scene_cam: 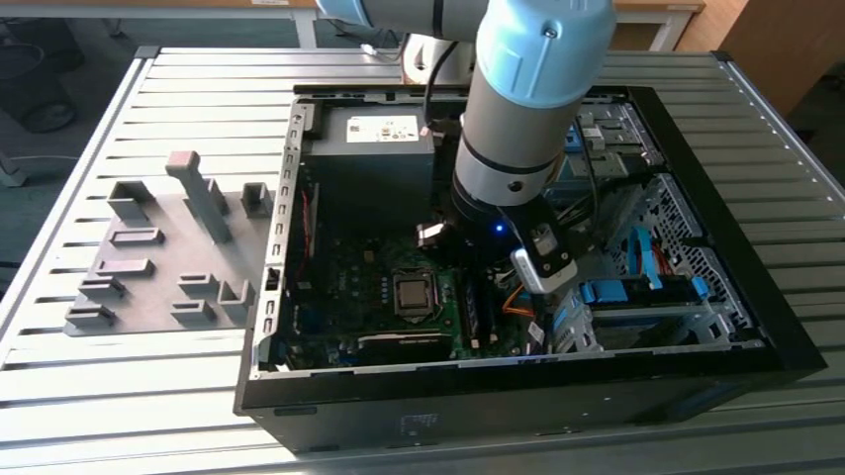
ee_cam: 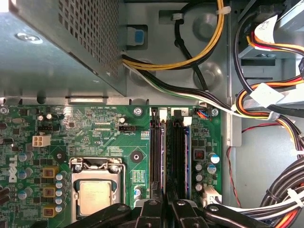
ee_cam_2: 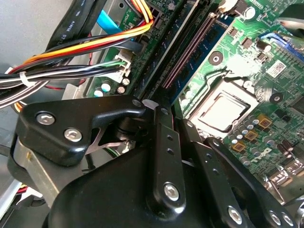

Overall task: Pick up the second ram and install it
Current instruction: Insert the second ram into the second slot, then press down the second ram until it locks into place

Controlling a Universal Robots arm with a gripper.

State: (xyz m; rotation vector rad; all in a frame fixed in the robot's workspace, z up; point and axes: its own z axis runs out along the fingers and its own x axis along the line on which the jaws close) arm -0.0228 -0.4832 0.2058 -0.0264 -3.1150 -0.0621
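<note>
The arm (scene_cam: 528, 119) reaches down into the open computer case (scene_cam: 739, 297), and the gripper (ee_cam_2: 151, 105) hangs low over the memory slots (ee_cam: 167, 156), its tip almost at the end of them. It is narrow, but its own dark body partly covers the tip in both wrist views, so I cannot tell if it is holding something. Just beyond the tip, on the side toward the processor (ee_cam_2: 223, 111), a blue-green stick with dark chips stands along a slot; I take it for the second ram (ee_cam_2: 199, 57), but I cannot say if it is fully seated. Beside it, closer to the tool's line, one slot shows bare contacts. On the tool's other side a bundle of cables (ee_cam_2: 71, 52) passes near its body. The grey fixture blocks (scene_cam: 158, 267) stand well apart, outside the case. I see two risks. If the stick is a little tilted or off the slot's line, downward force could bend the contacts or leave one end high. The near cables could also catch on the tool and pull it sideways.
</note>
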